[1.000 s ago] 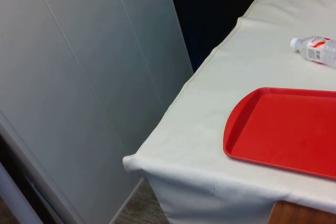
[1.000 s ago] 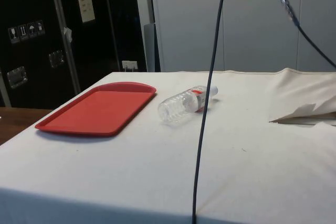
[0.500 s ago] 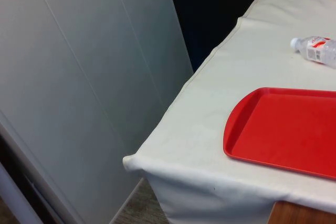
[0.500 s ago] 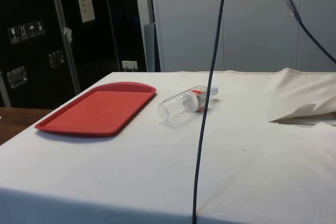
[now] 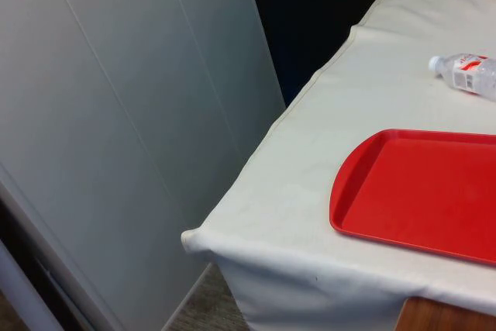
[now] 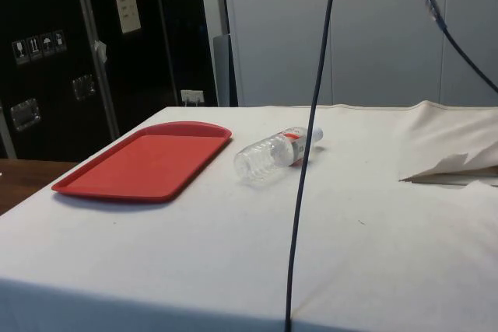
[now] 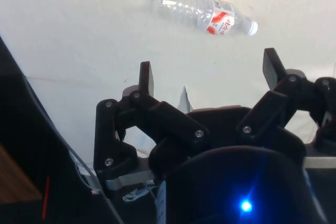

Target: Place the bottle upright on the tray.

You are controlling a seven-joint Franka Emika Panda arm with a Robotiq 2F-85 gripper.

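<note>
A clear plastic bottle point(image 6: 274, 154) with a white cap and a red and white label lies on its side on the white cloth, a short way from the red tray point(image 6: 145, 160). In the front view the bottle point(image 5: 469, 74) lies beyond the tray point(image 5: 418, 191), at the front view's right edge. The wrist view looks down on the bottle point(image 7: 202, 11) from well above. My gripper point(image 7: 209, 75) is open, high over the cloth, with nothing between its fingers. The tray holds nothing.
A dark cable point(image 6: 307, 153) hangs down in front of the side camera. Folded white cloth point(image 6: 455, 162) rises at the side view's right. The table's corner and edge point(image 5: 203, 236) drop off at the front view's left, beside pale wall panels.
</note>
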